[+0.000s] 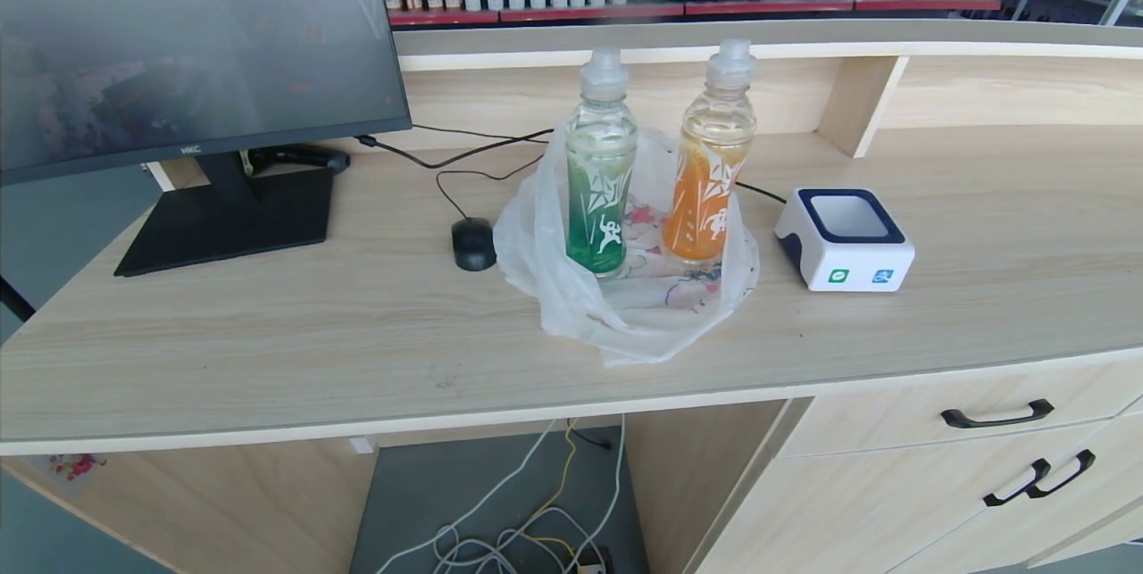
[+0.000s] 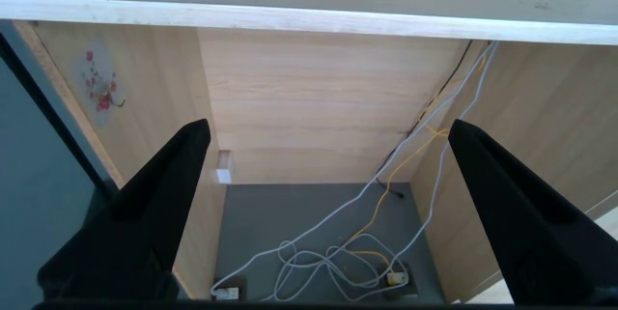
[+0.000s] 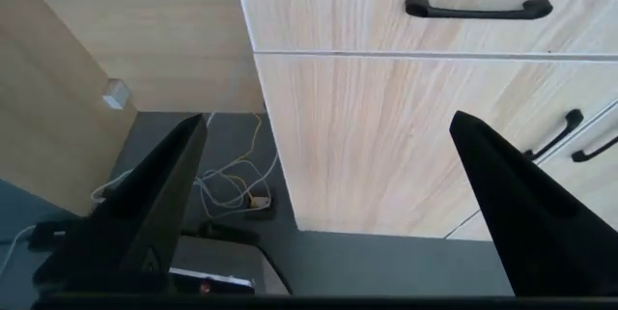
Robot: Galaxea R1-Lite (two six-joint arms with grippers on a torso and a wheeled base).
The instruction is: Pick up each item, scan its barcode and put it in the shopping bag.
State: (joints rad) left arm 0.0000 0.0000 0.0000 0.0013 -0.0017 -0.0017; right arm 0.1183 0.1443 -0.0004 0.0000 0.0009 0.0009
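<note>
Bottles [image 1: 601, 172] [image 1: 712, 163], ribbed plastic, seemingly inside crinkly bag [image 1: 643, 324], left hand [image 2: 328, 126], right hand [image 3: 328, 119] released

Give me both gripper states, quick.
Left gripper: open, holding nothing.
Right gripper: open, holding nothing.

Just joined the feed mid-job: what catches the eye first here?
A green-labelled clear plastic bottle and an orange-labelled clear plastic bottle stand upright side by side on the crumpled white plastic shopping bag, midway along the light wooden counter. The white box-shaped scanner with a dark blue rim sits just right of the bag, and a large black monitor stands at the counter's left end.
</note>
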